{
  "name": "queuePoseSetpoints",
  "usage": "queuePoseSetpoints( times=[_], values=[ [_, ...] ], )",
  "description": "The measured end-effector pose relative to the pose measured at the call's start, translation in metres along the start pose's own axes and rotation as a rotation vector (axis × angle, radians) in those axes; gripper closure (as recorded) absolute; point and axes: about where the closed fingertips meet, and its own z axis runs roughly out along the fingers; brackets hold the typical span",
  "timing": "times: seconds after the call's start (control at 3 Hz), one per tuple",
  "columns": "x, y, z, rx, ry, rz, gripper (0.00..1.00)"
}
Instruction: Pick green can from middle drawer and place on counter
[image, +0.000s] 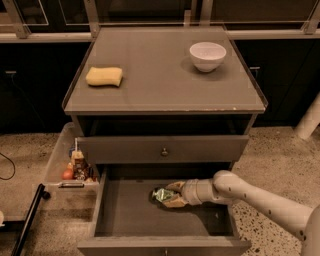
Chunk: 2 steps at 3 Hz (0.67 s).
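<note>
The middle drawer (125, 215) is pulled open below the counter (160, 82). The green can (161, 194) lies on its side on the drawer floor, near the middle. My gripper (169, 194) reaches in from the right, with one finger (175, 186) behind the can and the other in front of it. The fingers hug the can's right part. The can rests on the drawer floor.
A yellow sponge (104, 76) lies on the counter's left and a white bowl (207, 56) stands at its back right. A closed drawer front with a round knob (164, 151) sits above the open drawer. A tray of small bottles (77, 167) stands on the left.
</note>
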Motion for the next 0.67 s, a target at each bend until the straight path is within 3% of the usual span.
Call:
queuePoseSetpoints(
  times=[0.33, 0.67],
  values=[
    [-0.014, 0.018, -0.029, 0.002, -0.001, -0.001, 1.0],
    [-0.043, 0.03, -0.067, 0.015, -0.018, -0.022, 1.0]
  ],
)
